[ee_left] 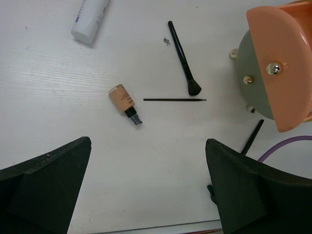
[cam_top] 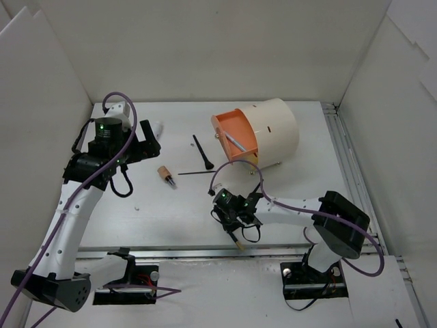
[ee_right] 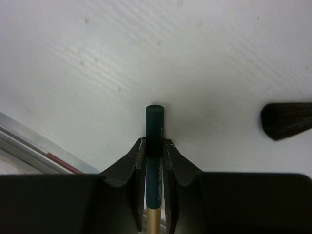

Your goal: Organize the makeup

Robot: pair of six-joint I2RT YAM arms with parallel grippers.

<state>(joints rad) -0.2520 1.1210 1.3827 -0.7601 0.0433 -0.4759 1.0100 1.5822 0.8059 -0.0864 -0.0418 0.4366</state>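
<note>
My right gripper (ee_right: 155, 144) is shut on the dark pencil (ee_right: 155, 122), whose gold end (cam_top: 237, 242) points at the table's front edge; the gripper (cam_top: 230, 207) is low over the table. A black brush head (ee_right: 286, 121) lies just to its right. My left gripper (ee_left: 148, 144) is open and empty above the table, at the back left (cam_top: 147, 140). Ahead of it lie the white tube (ee_left: 90, 19), a stubby tan bottle (ee_left: 125, 103), a black brush (ee_left: 184, 56) and a thin black stick (ee_left: 174, 100). A pale slim pen (cam_top: 235, 142) lies in the open orange drawer.
The big cream cylinder (cam_top: 276, 130) lies at the back centre-right with its orange drawer (cam_top: 235, 133) pulled open toward the left. White walls enclose the table. A metal rail (cam_top: 345, 171) runs along the right side, and another along the front edge.
</note>
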